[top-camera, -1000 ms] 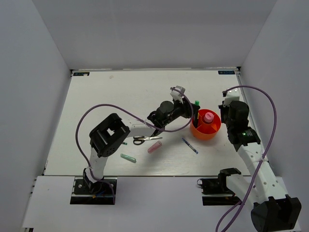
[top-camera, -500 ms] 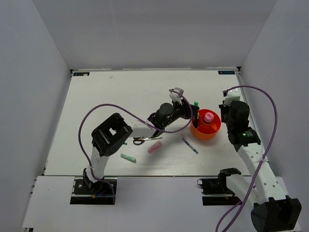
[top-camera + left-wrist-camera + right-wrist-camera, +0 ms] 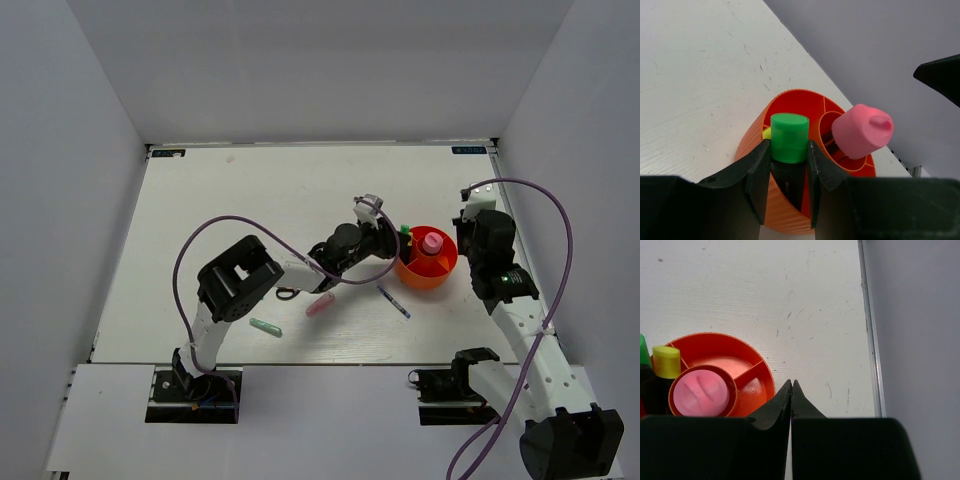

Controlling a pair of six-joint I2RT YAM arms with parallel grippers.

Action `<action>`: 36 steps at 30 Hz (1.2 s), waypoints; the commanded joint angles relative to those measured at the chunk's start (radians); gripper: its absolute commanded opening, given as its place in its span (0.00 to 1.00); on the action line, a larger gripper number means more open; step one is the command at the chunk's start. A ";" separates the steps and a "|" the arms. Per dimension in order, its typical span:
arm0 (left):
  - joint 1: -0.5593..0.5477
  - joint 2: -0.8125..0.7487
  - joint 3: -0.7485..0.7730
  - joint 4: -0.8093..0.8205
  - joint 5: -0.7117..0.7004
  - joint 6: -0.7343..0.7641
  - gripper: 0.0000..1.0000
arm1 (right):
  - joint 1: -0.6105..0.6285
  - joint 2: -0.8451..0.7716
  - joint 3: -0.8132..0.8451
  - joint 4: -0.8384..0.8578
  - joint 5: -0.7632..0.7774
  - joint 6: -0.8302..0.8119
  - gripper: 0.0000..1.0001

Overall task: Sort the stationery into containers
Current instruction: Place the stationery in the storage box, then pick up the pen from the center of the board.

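Green-capped black marker: clamped in left gripper, at rim of round orange plastic cup.
Right gripper: closed, empty.
Risk: off-centre lowering catches rim, tips cup.

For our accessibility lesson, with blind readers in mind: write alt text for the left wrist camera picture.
The left gripper clamps a green-capped marker upright at the near side of a divided orange cup. A pink-capped bottle stands in its middle; a yellow cap shows beside the marker.
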 commanded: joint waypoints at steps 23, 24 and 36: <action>-0.029 -0.130 -0.037 -0.036 0.002 0.110 0.70 | -0.002 -0.020 -0.002 0.041 -0.019 -0.004 0.00; -0.032 -0.149 -0.037 -0.043 0.002 0.119 0.71 | -0.003 -0.019 0.001 0.039 -0.019 -0.005 0.00; -0.041 -0.515 -0.054 -0.693 -0.104 0.249 0.17 | 0.003 -0.003 0.048 -0.130 -0.417 -0.114 0.39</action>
